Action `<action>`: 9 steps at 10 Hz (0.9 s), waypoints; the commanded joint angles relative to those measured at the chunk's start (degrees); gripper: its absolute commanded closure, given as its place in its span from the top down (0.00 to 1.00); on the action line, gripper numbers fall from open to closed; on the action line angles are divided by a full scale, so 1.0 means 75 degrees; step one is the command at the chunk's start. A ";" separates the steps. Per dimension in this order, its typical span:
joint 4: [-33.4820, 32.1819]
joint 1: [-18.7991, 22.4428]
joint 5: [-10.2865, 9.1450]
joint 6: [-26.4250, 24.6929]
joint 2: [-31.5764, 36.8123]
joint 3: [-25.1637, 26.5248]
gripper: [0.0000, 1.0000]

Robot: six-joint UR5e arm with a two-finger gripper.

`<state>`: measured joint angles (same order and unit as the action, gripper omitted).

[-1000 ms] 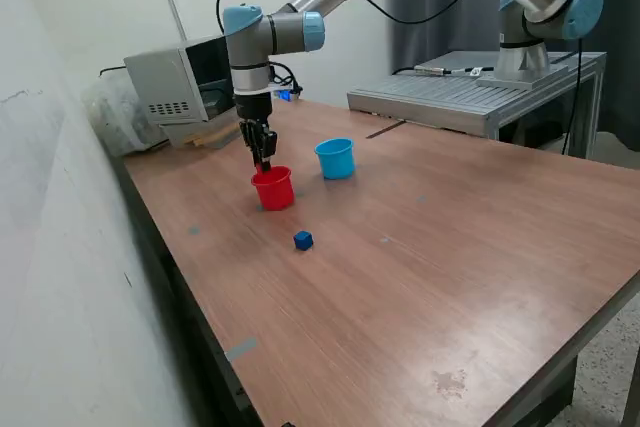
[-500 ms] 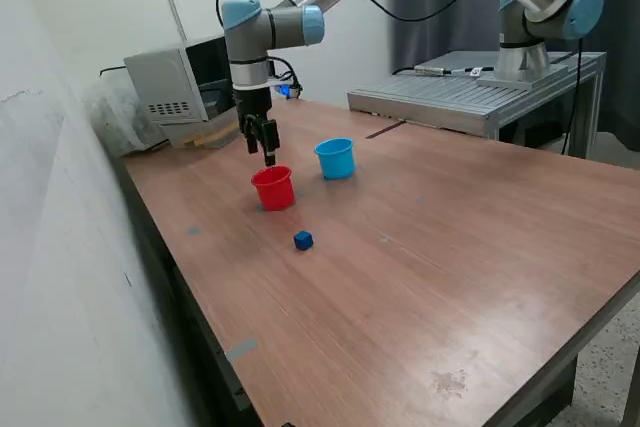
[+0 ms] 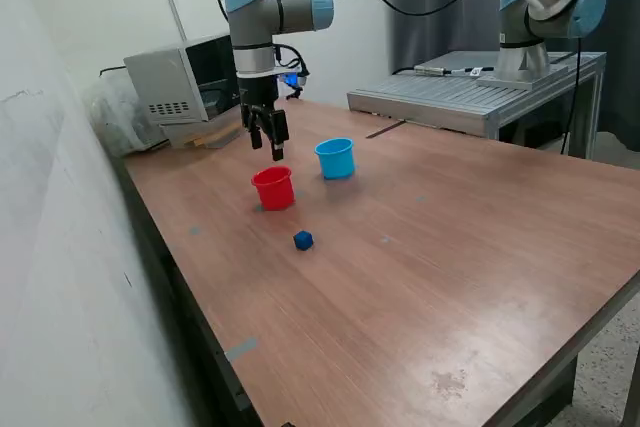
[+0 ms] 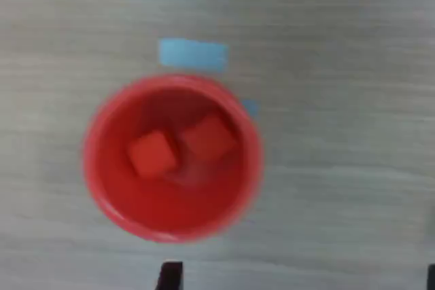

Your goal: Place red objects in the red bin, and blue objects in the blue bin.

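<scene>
Claw (image 3: 275,143) above red cup (image 3: 273,188)

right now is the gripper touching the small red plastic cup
Apart. The exterior view shows the gripper hanging above the small red plastic cup, with bare wooden table visible between fingertips and rim.
</scene>
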<state>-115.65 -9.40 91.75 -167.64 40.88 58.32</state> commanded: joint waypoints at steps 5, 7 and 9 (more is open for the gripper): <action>-0.0060 0.0877 -0.1356 0.0051 -0.0084 -0.0311 1.00; -0.0061 0.0925 -0.1463 0.0051 -0.0166 -0.0299 1.00; -0.0131 0.0972 -0.1463 0.0051 -0.0492 -0.0346 1.00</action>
<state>-116.25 -2.35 81.01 -167.26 38.82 55.92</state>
